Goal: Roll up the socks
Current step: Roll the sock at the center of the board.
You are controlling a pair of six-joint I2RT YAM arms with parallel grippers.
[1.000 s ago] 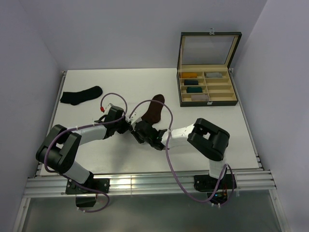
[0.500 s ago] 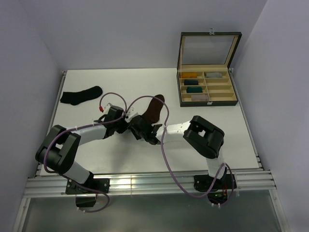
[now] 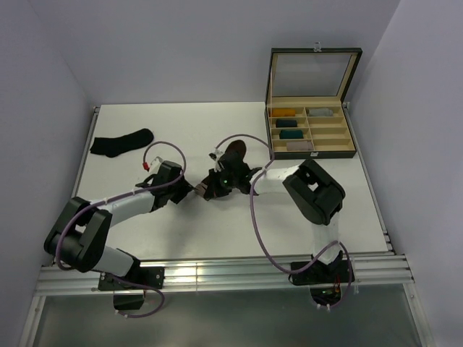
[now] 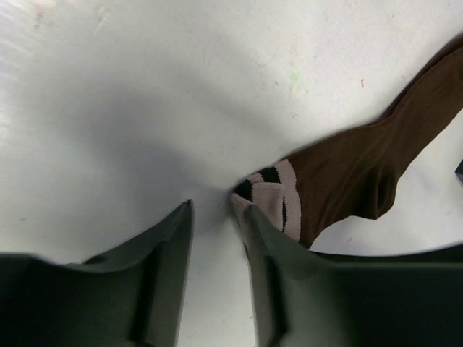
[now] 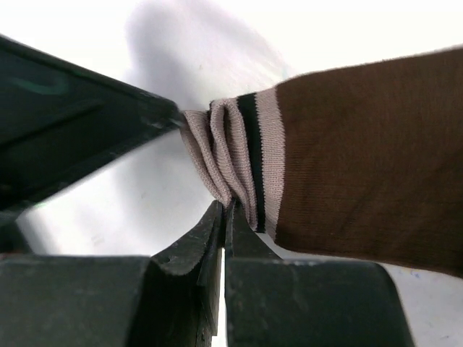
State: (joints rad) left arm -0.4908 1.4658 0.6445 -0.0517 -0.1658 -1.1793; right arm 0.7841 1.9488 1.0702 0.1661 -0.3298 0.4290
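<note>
The brown sock (image 3: 235,152) lies mid-table, its pale striped cuff (image 5: 231,155) bunched into folds. My right gripper (image 5: 227,208) is shut, its tips pinching the near edge of that cuff; in the top view it (image 3: 210,190) sits at the sock's near end. My left gripper (image 4: 214,211) stands open just left of the cuff with only bare table between its fingers; its right fingertip (image 4: 249,217) touches the cuff (image 4: 273,196). From above the left gripper (image 3: 189,189) faces the right one. The black sock (image 3: 121,142) lies flat at the far left.
An open compartment box (image 3: 312,153) stands at the back right, holding mustard, teal and grey rolled bundles, its lid (image 3: 312,72) upright. The left gripper's finger (image 5: 79,134) shows close beside the cuff in the right wrist view. Cables (image 3: 253,217) loop above the table.
The left gripper opened and drew back to the left off the cuff. The right gripper closed onto the cuff, and its wrist swung toward the far side, over the sock.
</note>
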